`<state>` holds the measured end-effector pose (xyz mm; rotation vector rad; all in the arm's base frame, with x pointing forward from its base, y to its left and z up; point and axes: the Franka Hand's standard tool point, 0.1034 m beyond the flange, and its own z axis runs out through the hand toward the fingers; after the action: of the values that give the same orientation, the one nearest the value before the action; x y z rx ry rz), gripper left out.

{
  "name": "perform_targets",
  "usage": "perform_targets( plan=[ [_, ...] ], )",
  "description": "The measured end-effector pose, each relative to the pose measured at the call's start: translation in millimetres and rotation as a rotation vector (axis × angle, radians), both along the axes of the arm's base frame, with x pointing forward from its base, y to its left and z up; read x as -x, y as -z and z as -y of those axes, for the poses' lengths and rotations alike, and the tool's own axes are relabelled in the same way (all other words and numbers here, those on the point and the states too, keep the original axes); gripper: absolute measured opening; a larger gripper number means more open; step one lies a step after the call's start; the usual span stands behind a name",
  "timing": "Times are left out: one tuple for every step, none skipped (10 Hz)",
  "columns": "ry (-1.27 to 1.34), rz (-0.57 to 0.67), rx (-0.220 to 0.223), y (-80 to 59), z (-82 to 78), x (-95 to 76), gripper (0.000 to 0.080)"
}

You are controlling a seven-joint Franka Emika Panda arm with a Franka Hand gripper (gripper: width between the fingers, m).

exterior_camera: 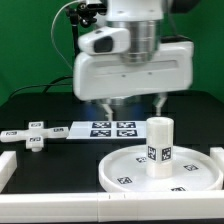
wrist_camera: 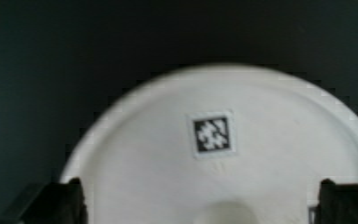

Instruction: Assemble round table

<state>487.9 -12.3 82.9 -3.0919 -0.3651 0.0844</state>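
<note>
White disc [exterior_camera: 125,168] lies near on the black table [exterior_camera: 40,105], at the exterior view's right, cylinder [exterior_camera: 158,146] upright on it; cross [exterior_camera: 34,138] at that view's left. Fingers [exterior_camera: 160,101] hang spread and empty above the disc's far edge.

A: Which parts are shown?
B: Rimmed round disc [exterior_camera: 122,166], white, tagged, lying flat. Short cylinder [exterior_camera: 159,141] stands upright at the disc's centre.
A: And the cross-shaped piece [exterior_camera: 35,137]?
B: Flat, well apart, at the exterior view's left.

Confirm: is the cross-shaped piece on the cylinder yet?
No, the cross-shaped piece lies on the mat, apart from the cylinder standing on the disc.
</note>
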Motion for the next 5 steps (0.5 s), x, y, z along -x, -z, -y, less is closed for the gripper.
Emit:
perform_targets(
  plan=[
    [-0.026, -0.001, -0.002, -1.8, 19.0, 11.7, 0.0649],
    [-0.019, -0.008, -0.003, -3.6, 27.8, 15.0, 0.0649],
    [-0.022, -0.009, -0.003, -2.5, 25.7, 14.6, 0.0649],
    [-0.023, -0.011, -0.003, -1.8, 25.3, 15.0, 0.0649],
    [-0.023, -0.011, -0.003, -1.6, 25.5, 15.1, 0.0649]
  ],
)
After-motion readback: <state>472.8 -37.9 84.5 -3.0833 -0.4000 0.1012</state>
